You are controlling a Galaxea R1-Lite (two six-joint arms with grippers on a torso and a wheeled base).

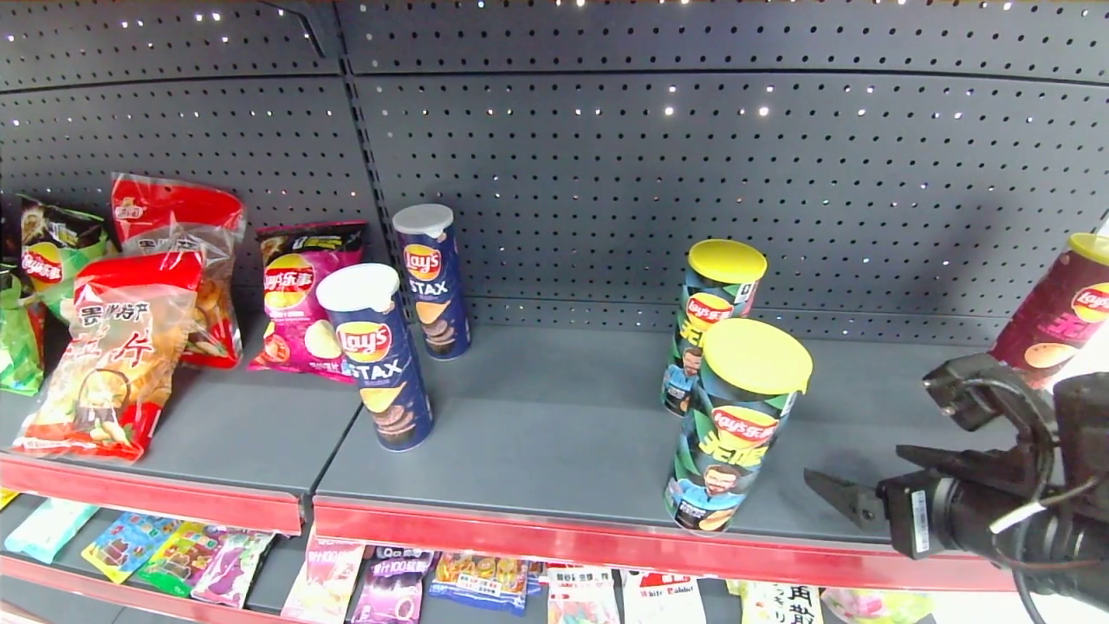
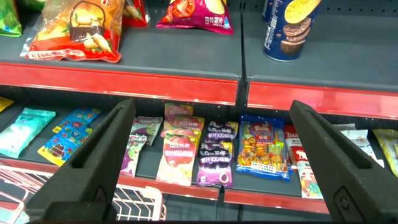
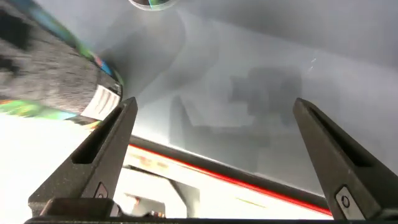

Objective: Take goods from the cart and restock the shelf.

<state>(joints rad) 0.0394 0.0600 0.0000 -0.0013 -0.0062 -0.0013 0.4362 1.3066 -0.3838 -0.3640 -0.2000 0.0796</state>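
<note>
On the grey shelf [image 1: 554, 433] stand two yellow-lidded green chip cans, one at the front [image 1: 736, 425] and one behind it [image 1: 715, 303]. Two blue cans with white lids [image 1: 377, 355] [image 1: 431, 277] stand further left. A maroon can [image 1: 1057, 312] leans at the far right. My right gripper [image 1: 858, 468] is open and holds nothing, level with the shelf's front edge just right of the front green can [image 3: 50, 81]; its open gap [image 3: 216, 106] faces bare shelf board. My left gripper [image 2: 212, 106] is open and holds nothing, below shelf height, facing the red shelf lip [image 2: 317, 99].
Snack bags, red [image 1: 121, 364] and pink [image 1: 303, 295], fill the shelf's left part. Candy packets [image 2: 214, 155] lie on the lower shelf. White cart wire [image 2: 140, 202] lies beneath the left gripper. Bare shelf board lies between the blue and green cans.
</note>
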